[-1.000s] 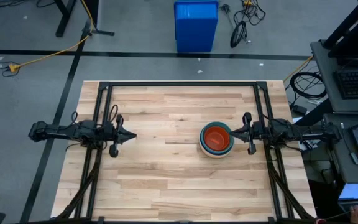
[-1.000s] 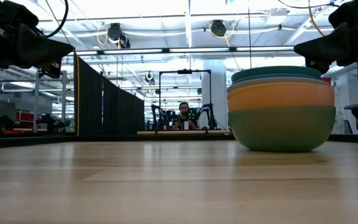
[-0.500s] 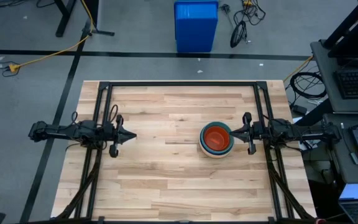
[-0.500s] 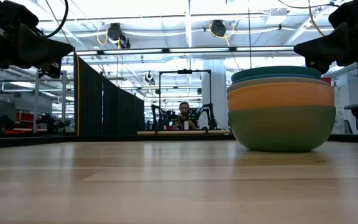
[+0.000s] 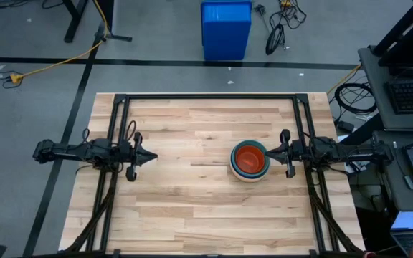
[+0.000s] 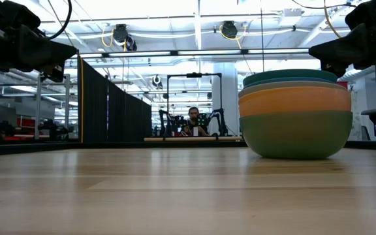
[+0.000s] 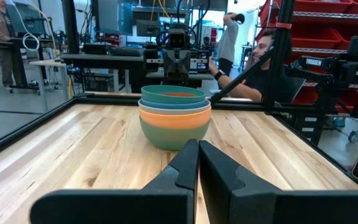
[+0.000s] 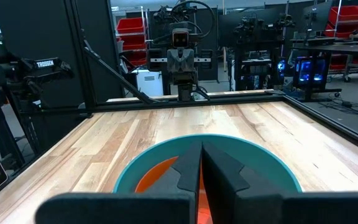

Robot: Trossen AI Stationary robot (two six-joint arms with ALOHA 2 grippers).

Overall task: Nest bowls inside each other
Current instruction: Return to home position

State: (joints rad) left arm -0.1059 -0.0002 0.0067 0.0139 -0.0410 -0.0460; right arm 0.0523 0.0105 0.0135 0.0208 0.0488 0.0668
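Observation:
The bowls [image 5: 249, 160] stand as one nested stack on the table's right half, resting on the bottom sage green bowl [image 6: 297, 134], with orange, pale and teal rims above it and a red-orange inside on top [image 8: 160, 174]. The stack also shows in the left wrist view [image 7: 174, 116]. My right gripper [image 5: 269, 153] is shut and level just right of the stack, above its rim height. My left gripper [image 5: 153, 154] is shut and level over the table's left half, well away from the stack.
A black metal frame [image 5: 206, 97] runs round the table's far and side edges. A big blue bin [image 5: 226, 29] stands on the floor beyond the far edge. Bare wood lies between the two grippers and toward the near edge. People show in the room behind.

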